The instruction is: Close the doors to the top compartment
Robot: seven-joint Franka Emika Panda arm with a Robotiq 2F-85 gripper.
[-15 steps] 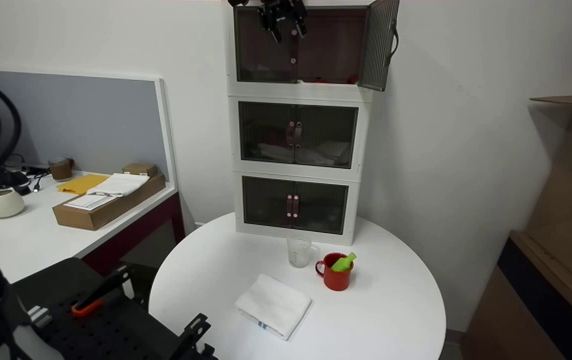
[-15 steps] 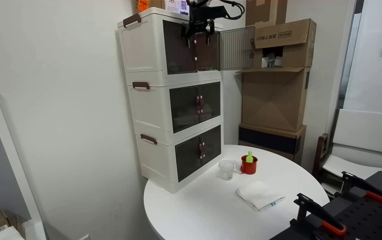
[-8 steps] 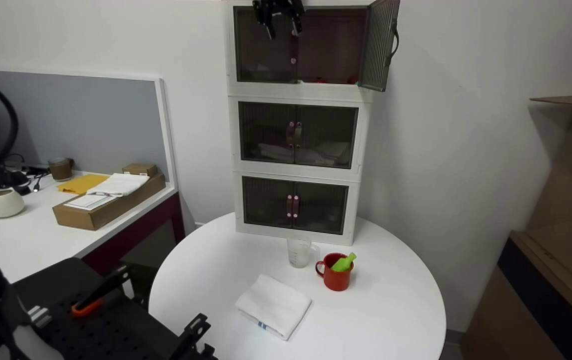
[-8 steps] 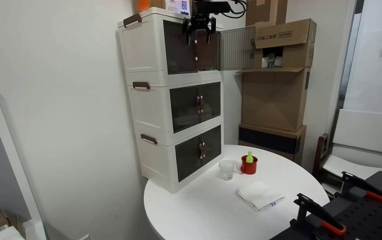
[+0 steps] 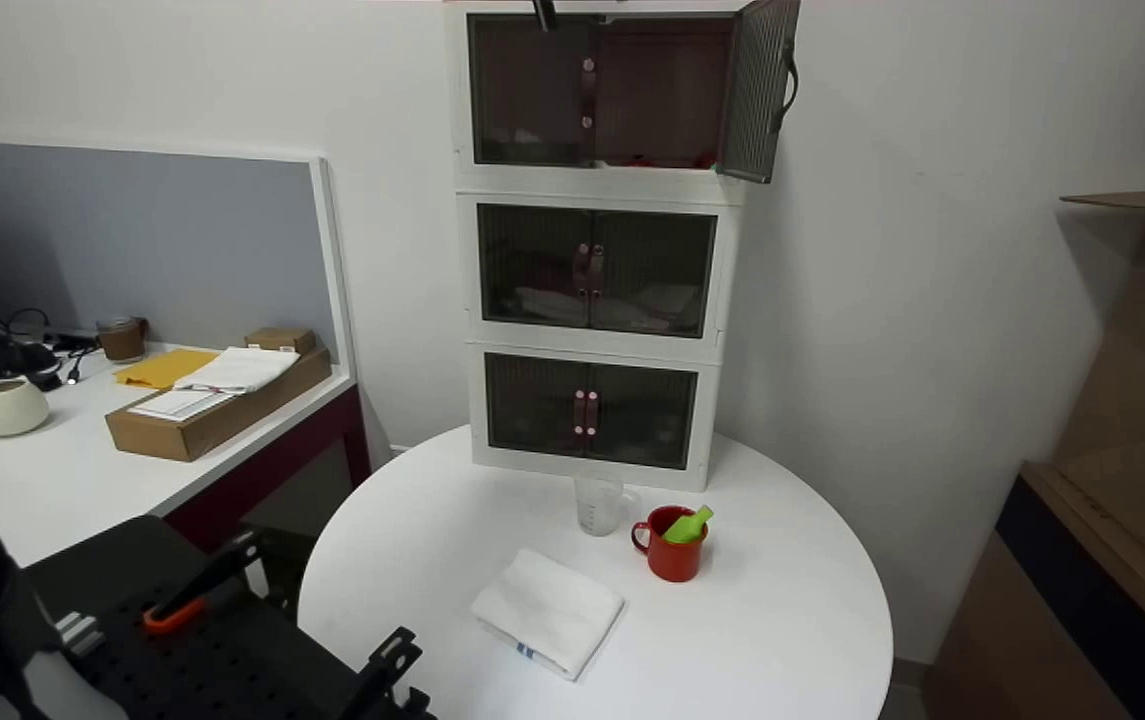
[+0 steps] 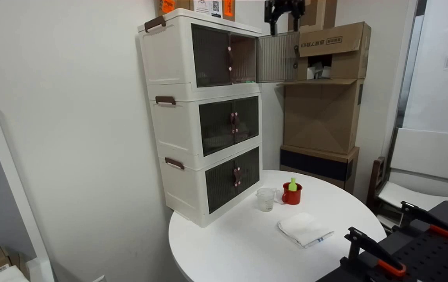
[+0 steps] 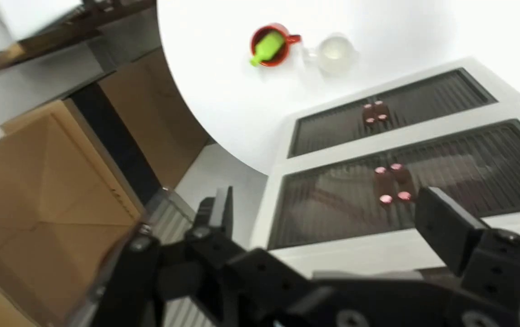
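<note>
The top compartment (image 5: 667, 85) of the white cabinet shows its reddish-brown inside. Its closed door (image 5: 532, 95) is flat with the front, also in an exterior view (image 6: 211, 56). Its open door (image 5: 760, 95) is swung outward; it shows in an exterior view (image 6: 277, 58) and, partly hidden behind my fingers, in the wrist view (image 7: 173, 215). My gripper (image 6: 285, 31) appears near the open door's top edge; whether it touches cannot be told. In the wrist view my gripper (image 7: 325, 197) has its fingers wide apart with nothing between. Only a fingertip shows at the top in an exterior view (image 5: 544, 14).
The middle doors (image 5: 592, 265) and lowest doors (image 5: 587, 410) are closed. A measuring cup (image 5: 597, 503), red mug (image 5: 674, 555) and white cloth (image 5: 547, 610) are on the round table (image 5: 752, 640). Cardboard boxes (image 6: 319, 117) stand beyond the open door.
My gripper has moved from in front of the closed door to beside the open door's top, also rising almost out of an exterior view. The doors have not moved.
</note>
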